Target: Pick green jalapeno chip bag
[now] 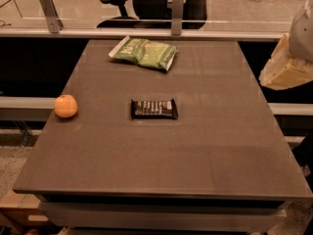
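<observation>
The green jalapeno chip bag (144, 52) lies flat near the table's far edge, left of centre, with pale lettering and white sealed ends. My gripper (282, 68) shows as a pale cream piece under a grey arm part at the right edge of the view. It hangs beyond the table's right side, well to the right of the bag and apart from it. Nothing is visibly held in it.
A dark rectangular candy bar (154, 109) lies mid-table. A round orange fruit (65, 105) sits at the left edge. The table (195, 155) is dark grey. Behind it run a glass partition with metal brackets (49, 9) and an office chair (146, 1).
</observation>
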Controlling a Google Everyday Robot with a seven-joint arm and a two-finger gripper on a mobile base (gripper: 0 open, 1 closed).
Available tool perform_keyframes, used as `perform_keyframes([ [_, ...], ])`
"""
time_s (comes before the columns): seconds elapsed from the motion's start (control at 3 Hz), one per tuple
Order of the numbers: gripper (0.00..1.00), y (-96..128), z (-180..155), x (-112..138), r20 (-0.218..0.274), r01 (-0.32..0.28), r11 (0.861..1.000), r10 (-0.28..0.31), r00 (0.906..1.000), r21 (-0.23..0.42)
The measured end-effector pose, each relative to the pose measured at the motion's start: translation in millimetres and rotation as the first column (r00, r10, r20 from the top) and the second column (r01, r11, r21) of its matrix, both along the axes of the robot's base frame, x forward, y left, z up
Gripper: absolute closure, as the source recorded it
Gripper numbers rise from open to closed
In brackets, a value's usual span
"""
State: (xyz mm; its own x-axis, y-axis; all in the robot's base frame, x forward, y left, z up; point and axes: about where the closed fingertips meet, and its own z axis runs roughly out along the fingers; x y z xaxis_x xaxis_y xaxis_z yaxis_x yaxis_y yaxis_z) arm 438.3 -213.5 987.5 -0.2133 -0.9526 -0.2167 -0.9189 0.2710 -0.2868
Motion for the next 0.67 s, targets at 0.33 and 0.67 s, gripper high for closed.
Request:
perform_keyframes([
  [0.33, 1.00, 0.0, 0.0, 0.0, 0.000, 0.000, 1.000, 0.000, 1.0000, 0.000],
  [0.67, 0.83, 0.7, 2.3, -0.1, 0.009, 0.000, 1.000, 0.000, 1.0000, 0.000],
])
